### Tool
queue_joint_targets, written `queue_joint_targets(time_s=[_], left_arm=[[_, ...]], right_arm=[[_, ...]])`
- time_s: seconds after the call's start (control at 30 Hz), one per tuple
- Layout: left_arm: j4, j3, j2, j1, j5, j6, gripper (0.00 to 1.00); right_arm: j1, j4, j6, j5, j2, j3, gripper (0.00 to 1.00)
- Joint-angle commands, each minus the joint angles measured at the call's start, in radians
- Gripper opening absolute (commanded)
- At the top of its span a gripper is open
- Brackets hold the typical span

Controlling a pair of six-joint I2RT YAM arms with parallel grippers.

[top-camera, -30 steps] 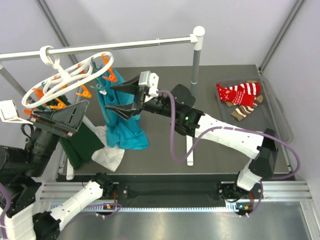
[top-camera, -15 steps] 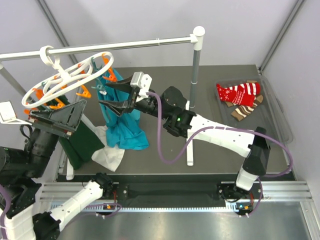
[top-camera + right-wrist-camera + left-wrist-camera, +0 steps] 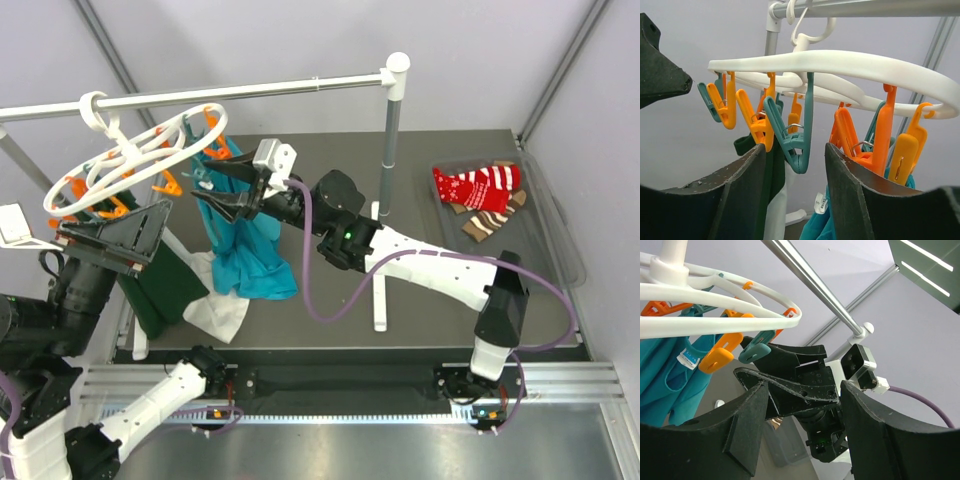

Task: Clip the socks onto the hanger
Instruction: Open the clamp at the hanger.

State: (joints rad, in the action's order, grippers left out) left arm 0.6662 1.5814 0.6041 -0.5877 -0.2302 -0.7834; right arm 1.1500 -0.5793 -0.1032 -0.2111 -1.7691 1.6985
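so the socks (image 3: 482,198) are all sitting in the clear tray (image 3: 556,228) on the far right of the table, well away from both arms. the hanger (image 3: 118,162) is hooked on the rail (image 3: 250,91) up at the left. right gripper (image 3: 212,187) is right beside its near edge, jaws about half open and closing with nothing in them; from the wrist view a teal clothespin (image 3: 796,134) hangs lined up with the gap. left gripper (image 3: 140,233) sits just under the ring, also partly open and empty. compared to a second ago the right arm has slid left, closer to the pins. the socks haven't moved.
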Motion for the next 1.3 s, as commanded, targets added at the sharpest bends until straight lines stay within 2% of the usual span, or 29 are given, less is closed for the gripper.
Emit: queue_joint_targets(time_s=[0.0,0.07,0.27,0.5,0.6,0.7,0.77,0.93,1.07,1.2,1.27], left_arm=[[-0.020,-0.003,-0.003,0.003,-0.004,0.015,0.64],[-0.020,-0.004,-0.001,0.003,-0.003,0.015,0.64],[-0.027,-0.018,-0.003,0.003,0.000,0.015,0.65],[-0.045,-0.043,-0.004,0.003,0.025,0.029,0.66],[-0.051,-0.052,-0.004,0.005,0.031,0.038,0.66],[-0.057,-0.055,0.000,0.003,0.023,0.036,0.66],[-0.071,-0.055,0.005,0.003,0.023,0.041,0.66],[-0.105,-0.069,0.013,0.003,0.028,0.078,0.70],[-0.192,-0.106,0.013,0.003,0.037,0.067,0.72],[-0.165,-0.072,0.062,0.003,0.002,-0.012,0.68],[-0.113,-0.007,0.113,0.003,-0.015,-0.027,0.66]], right_arm=[[0.008,-0.048,0.008,0.004,-0.010,0.067,0.50],[0.008,-0.051,0.019,0.007,-0.013,0.070,0.49],[0.010,-0.056,0.056,0.009,-0.010,0.069,0.38],[0.011,0.004,0.152,0.022,0.023,0.070,0.15],[0.011,0.096,0.233,0.021,0.040,0.101,0.12],[0.010,0.298,0.310,0.010,0.027,0.205,0.04],[0.010,0.422,0.365,-0.007,0.023,0.275,0.02],[0.002,0.568,0.457,-0.059,0.031,0.357,0.01],[-0.007,0.613,0.477,-0.099,0.048,0.360,0.01],[-0.007,0.638,0.436,-0.082,0.054,0.354,0.00],[-0.006,0.627,0.380,-0.079,0.054,0.342,0.00]])
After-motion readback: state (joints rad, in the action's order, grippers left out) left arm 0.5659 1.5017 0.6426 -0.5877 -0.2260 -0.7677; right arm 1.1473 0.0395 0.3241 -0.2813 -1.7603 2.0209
